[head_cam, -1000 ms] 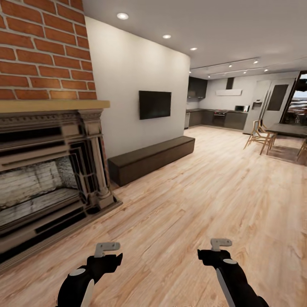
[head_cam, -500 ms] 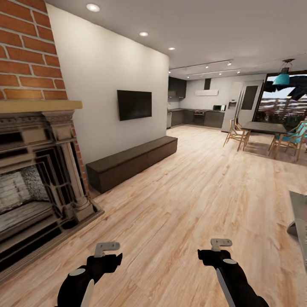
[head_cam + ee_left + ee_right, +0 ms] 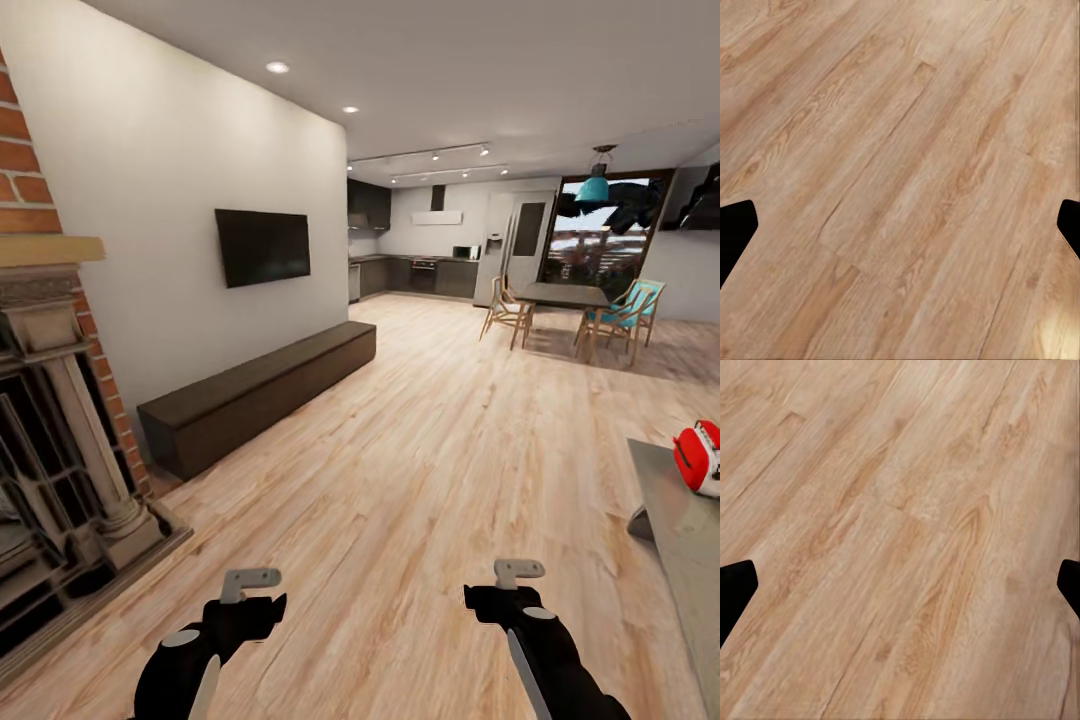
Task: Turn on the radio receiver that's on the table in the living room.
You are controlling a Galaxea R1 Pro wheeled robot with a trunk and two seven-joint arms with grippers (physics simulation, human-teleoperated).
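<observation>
Wood floor point(image 3: 450, 480) runs toward the kitchen; the radio receiver point(image 3: 699, 457) sits on the table point(image 3: 680, 530) at right, seemingly near its edge. Both grippers point(image 3: 250, 578) point(image 3: 518, 572) hang spread apart, holding nothing.

The pale wood-plank floor point(image 3: 430, 450) shows visible grain and a soft sheen. The small bright-red radio receiver point(image 3: 699, 457) looks like glossy plastic on the smooth grey table point(image 3: 690, 560). The red brick fireplace point(image 3: 20, 190) appears rough.
</observation>
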